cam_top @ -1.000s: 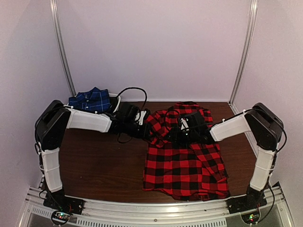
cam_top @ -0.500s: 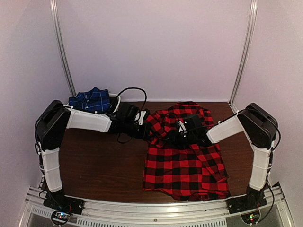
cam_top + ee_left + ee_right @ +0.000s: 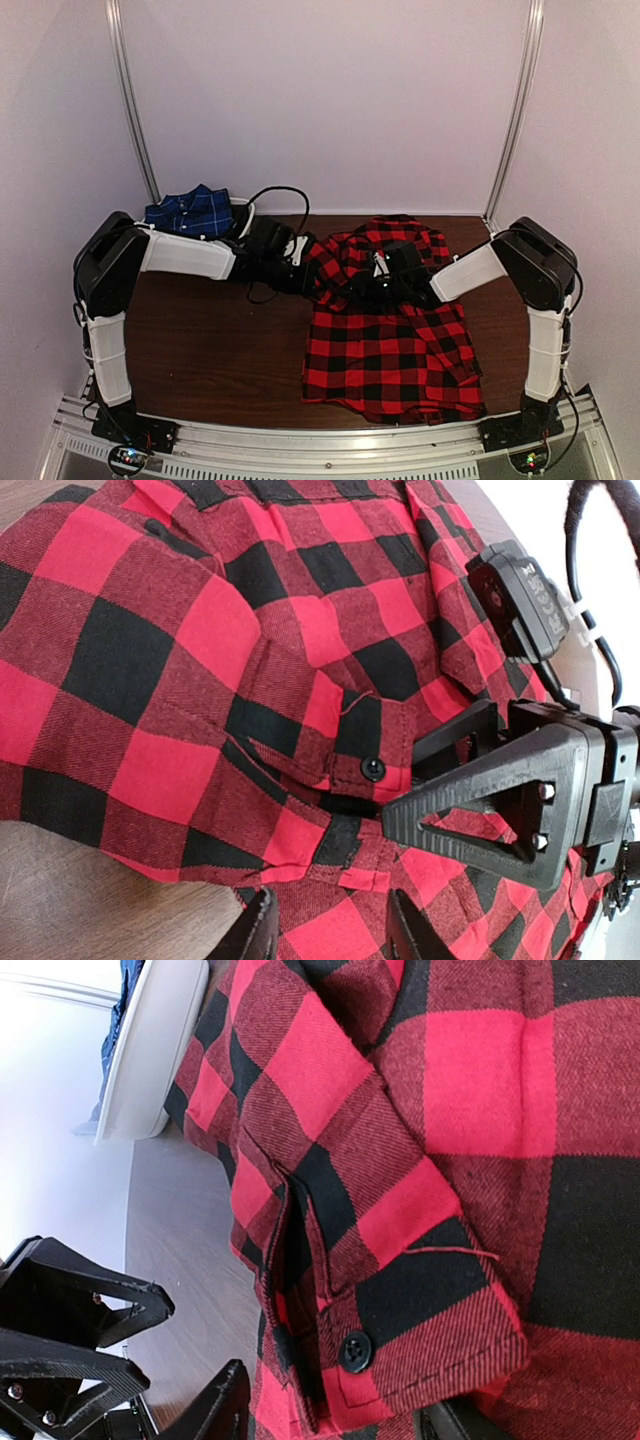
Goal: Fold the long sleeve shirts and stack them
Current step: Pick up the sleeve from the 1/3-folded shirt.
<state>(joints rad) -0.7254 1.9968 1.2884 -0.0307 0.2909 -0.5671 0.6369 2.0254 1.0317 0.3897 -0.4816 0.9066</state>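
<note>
The right arm [image 3: 470,270] has swung inward, its elbow nearer the middle of the bench, carrying the right jaws across the red shirt [image 3: 390,350], closer to the left jaws.

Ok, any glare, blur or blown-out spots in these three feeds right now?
Top external: even, soft light, red shirt slightly soft but readable. Left wrist: weave and button sharp, top-right corner blown white. Right wrist: cloth sharp, upper-left washed out around the navy shirt.

Red-and-black checked shirt [image 3: 390,350] lies spread at right; navy plaid shirt [image 3: 192,212] sits folded far left.
</note>
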